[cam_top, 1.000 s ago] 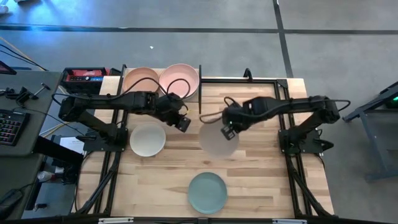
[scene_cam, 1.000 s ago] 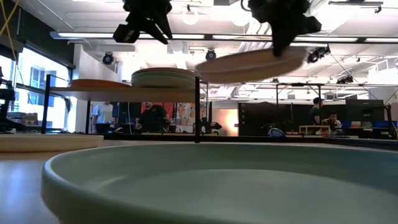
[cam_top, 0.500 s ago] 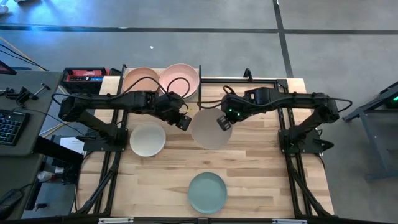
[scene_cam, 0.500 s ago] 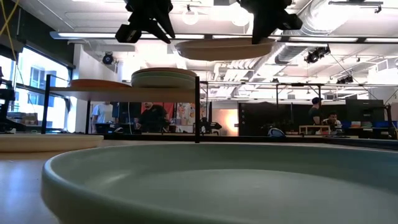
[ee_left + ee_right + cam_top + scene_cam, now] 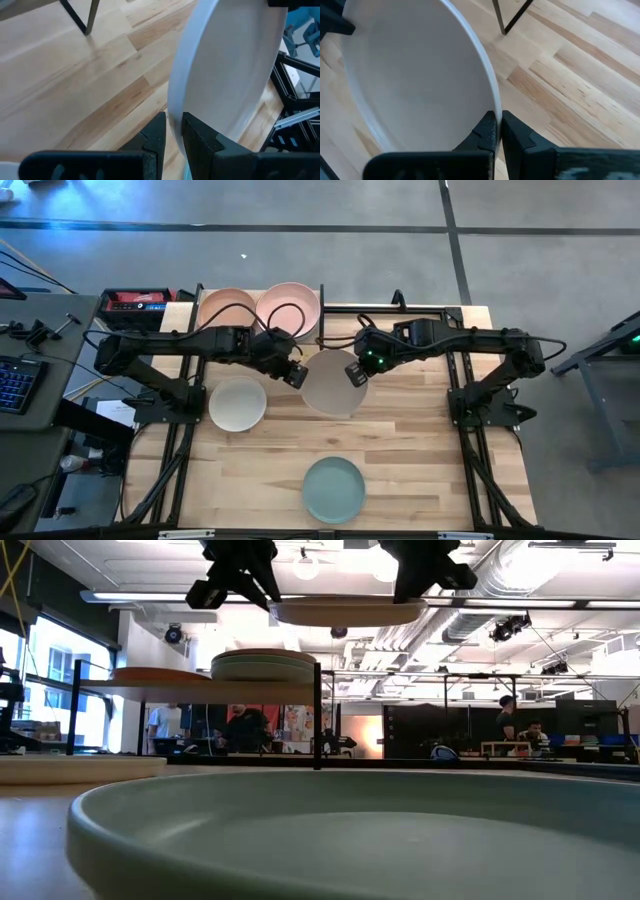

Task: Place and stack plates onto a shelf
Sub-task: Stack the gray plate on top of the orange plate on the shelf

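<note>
My right gripper (image 5: 357, 372) is shut on a pale whitish plate (image 5: 330, 383) and holds it in the air over the middle of the table, level with my left gripper (image 5: 295, 376). My left gripper is narrowly open, and the plate's left rim (image 5: 175, 112) reaches in between its fingers. The shelf (image 5: 190, 686) stands at the far left. It bears a salmon plate (image 5: 228, 308) and a pink-topped stack of plates (image 5: 288, 308). A white plate (image 5: 237, 403) and a teal plate (image 5: 333, 489) lie flat on the tabletop. My left gripper has a finger on either side of the plate's left rim (image 5: 174, 120); I cannot tell whether they touch it. My right gripper pinches the plate's right rim (image 5: 492, 107), one finger on the inner face and one beneath. It reaches down from the table's right. The plate is level and lifted clear, higher than the shelf's stack (image 5: 265, 664).
A black shelf post (image 5: 318, 715) stands just left of and below the held plate. Black frame rails (image 5: 455, 380) run along the table's sides. A red box (image 5: 135, 302) sits beyond the far left corner. People show in the room behind the table.
My right gripper has carried the pale plate up and toward the table's left and far edge. The plate was tilted and is now level. Its left rim has come in between my left gripper's fingers.
</note>
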